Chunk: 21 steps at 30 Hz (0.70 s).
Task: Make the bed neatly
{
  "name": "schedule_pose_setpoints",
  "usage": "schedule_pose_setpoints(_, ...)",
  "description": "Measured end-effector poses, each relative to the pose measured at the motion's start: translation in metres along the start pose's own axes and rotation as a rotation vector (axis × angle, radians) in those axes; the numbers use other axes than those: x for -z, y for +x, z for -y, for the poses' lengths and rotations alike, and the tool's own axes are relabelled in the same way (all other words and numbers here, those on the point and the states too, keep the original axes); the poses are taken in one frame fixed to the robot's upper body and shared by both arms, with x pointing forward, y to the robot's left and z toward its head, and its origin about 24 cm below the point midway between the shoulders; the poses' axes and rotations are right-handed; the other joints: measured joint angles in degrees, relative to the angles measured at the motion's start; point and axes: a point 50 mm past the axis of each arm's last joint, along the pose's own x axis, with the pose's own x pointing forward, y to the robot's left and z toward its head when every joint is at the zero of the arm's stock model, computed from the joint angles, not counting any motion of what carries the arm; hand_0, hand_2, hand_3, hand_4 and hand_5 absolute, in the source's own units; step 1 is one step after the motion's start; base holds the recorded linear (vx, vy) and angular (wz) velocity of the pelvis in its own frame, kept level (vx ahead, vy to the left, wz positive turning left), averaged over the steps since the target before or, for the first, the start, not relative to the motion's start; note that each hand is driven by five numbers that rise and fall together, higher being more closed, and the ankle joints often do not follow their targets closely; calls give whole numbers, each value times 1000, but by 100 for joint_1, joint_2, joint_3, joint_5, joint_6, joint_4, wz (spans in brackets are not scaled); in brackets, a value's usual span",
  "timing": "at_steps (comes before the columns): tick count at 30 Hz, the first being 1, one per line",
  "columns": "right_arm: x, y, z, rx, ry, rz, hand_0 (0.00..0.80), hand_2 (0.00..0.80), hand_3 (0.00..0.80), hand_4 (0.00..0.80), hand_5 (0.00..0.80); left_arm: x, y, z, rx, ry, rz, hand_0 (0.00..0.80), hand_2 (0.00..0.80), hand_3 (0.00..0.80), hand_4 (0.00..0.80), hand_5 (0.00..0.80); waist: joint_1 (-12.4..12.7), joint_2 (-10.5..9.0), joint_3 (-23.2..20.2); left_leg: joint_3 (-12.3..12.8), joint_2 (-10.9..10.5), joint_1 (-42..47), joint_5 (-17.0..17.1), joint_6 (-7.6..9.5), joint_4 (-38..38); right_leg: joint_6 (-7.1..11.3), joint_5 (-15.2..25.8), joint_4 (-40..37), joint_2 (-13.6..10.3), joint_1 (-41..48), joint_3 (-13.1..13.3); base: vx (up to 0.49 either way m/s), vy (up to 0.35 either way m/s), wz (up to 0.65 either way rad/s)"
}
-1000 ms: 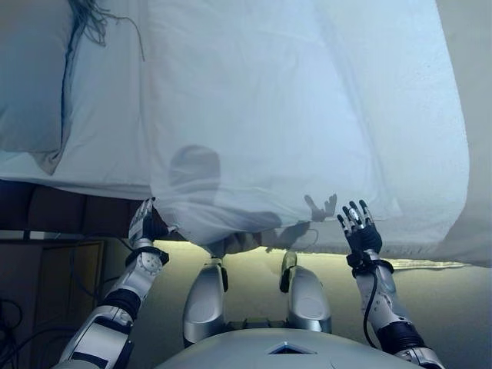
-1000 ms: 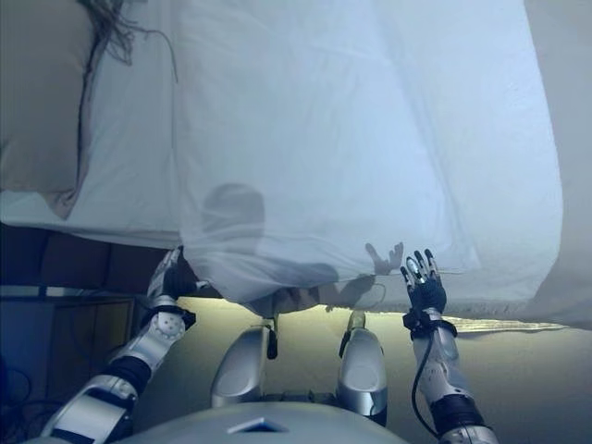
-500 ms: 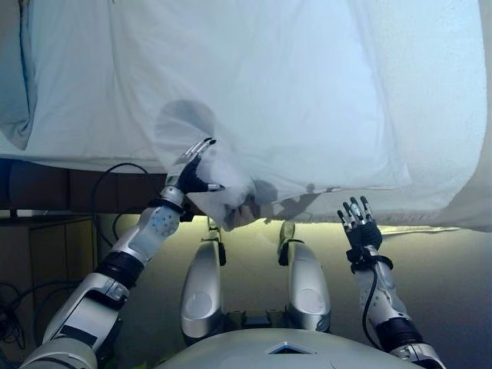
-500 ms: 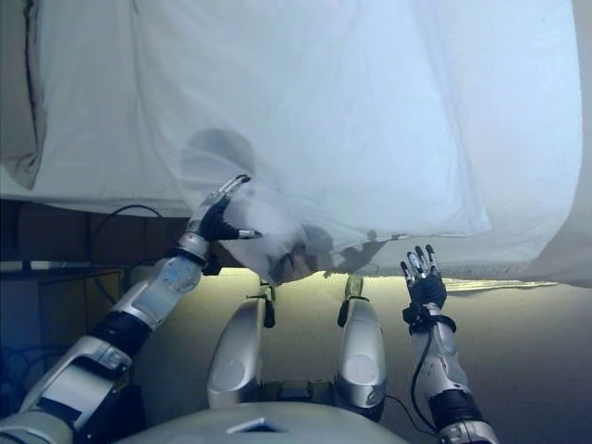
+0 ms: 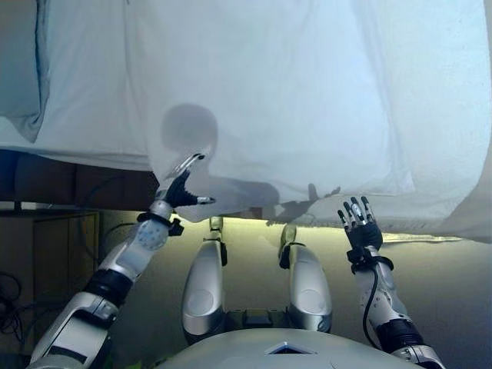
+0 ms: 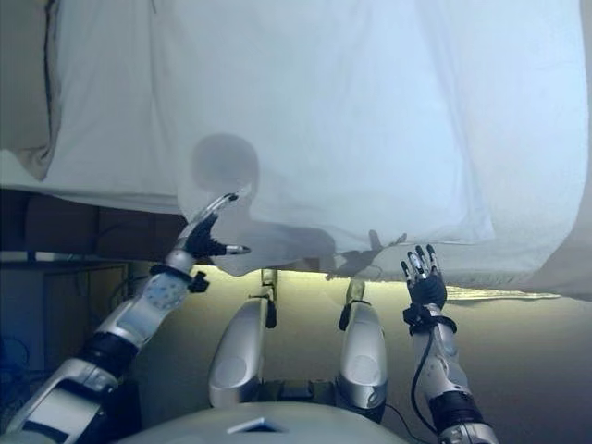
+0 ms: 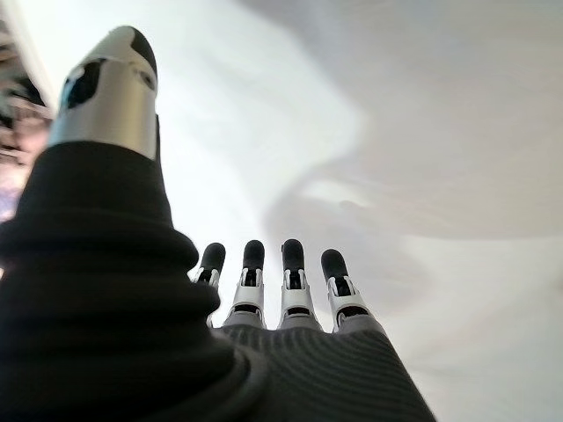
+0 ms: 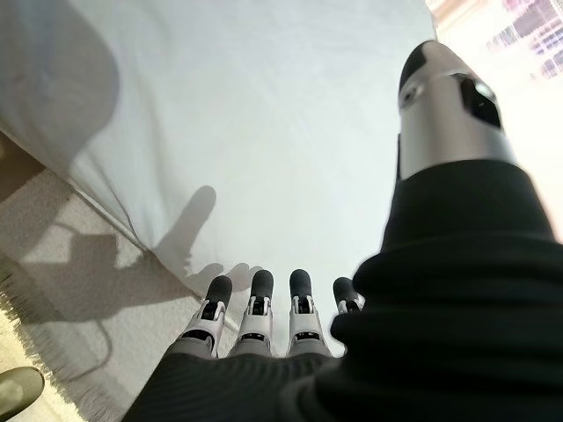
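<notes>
A white sheet (image 5: 292, 100) covers the bed and hangs over its near edge. My left hand (image 5: 177, 188) is raised at the sheet's hanging lower left corner, fingers straight and spread, thumb out to the side; the left wrist view shows its fingers (image 7: 268, 281) stretched toward the white cloth (image 7: 422, 132), holding nothing. Below the sheet's near edge on the right my right hand (image 5: 360, 229) stands open, palm up, apart from the cloth. Its own view has the straight fingers (image 8: 277, 308) pointing at the sheet (image 8: 264, 114).
A pillow (image 5: 19, 77) lies at the far left of the bed. Below it the dark bed frame (image 5: 69, 184) and a wooden bedside cabinet (image 5: 46, 261) show. Pale floor (image 5: 446, 284) runs along the bed's near side.
My left hand has let the bunched sheet corner drop; the cloth now hangs flat and the hand stays spread beside it. The right hand has not moved. The camera shifted slightly.
</notes>
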Motion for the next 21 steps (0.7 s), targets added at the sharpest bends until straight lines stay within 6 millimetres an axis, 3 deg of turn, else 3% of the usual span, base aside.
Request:
schedule_pose_setpoints(5, -3, 4, -5, -22, 10, 17, 0, 0, 0, 0, 0, -8, 5, -7, -115, 38, 61, 0, 0, 0, 0, 0, 16, 56, 25, 7, -60, -206, 35, 43, 53, 26, 14, 104, -63, -238, 20, -126, 3, 1)
schedule_pose_setpoints(10, -9, 15, -19, -43, 22, 49, 0, 0, 0, 0, 0, -40, 32, -21, -351, 198, 202, 0, 0, 0, 0, 0, 5, -29, 173, 141, -45, -705, 44, 58, 310, 18, 52, 372, -48, -855, 216, -134, -15, -15)
schedule_pose_setpoints(15, -9, 19, -27, -51, 21, 58, 0, 0, 0, 0, 0, -60, 54, -23, -459, 306, 251, 0, 0, 0, 0, 0, -215, -205, 324, 261, 3, -930, 44, 67, 406, 17, 141, 406, 22, -1151, 378, -80, 1, -16)
schedule_pose_setpoints(21, -10, 19, -28, -54, 20, 67, 0, 0, 0, 0, 0, -67, 72, -23, -503, 420, 227, 0, 0, 0, 0, 0, -479, -339, 381, 347, 33, -1596, -77, 95, 857, -4, 176, 752, 80, -1846, 576, -64, 36, -14)
